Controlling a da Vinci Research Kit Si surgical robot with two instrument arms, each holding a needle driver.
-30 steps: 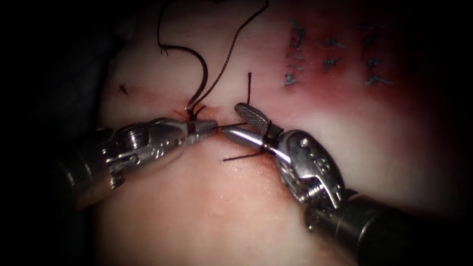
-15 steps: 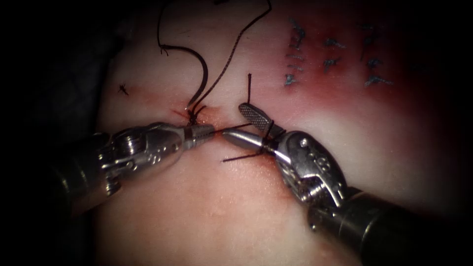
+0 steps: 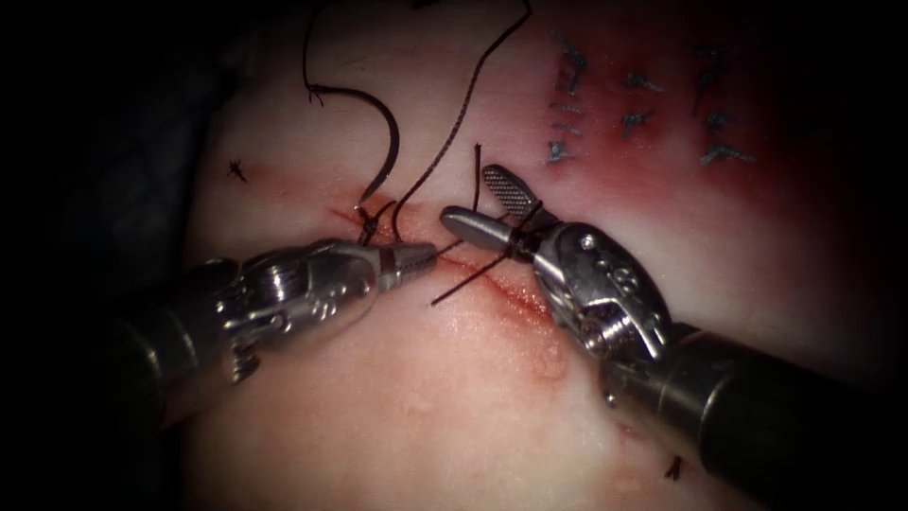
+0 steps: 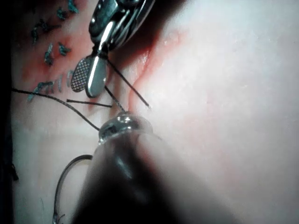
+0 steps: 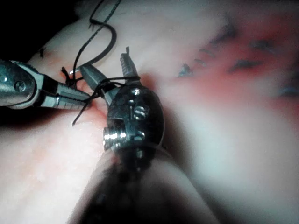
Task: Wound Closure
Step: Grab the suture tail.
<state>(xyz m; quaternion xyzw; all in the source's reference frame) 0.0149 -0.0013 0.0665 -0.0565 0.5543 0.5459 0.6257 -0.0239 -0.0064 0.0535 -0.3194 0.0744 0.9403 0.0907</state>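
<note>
Now right tool moved up, thread looped round it.

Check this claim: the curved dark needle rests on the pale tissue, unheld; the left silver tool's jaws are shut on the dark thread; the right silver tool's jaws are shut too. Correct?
Not quite. The right silver tool has its jaws open, with the dark thread looped around them, and it holds nothing. The endoscope view shows this. The rest stands.

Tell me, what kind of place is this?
Probably a surgery practice bench: two shiny metal jawed tools, left and right, work dark thread over a cut in pale pink pork tissue. A thin curved needle lies nearby.
</note>
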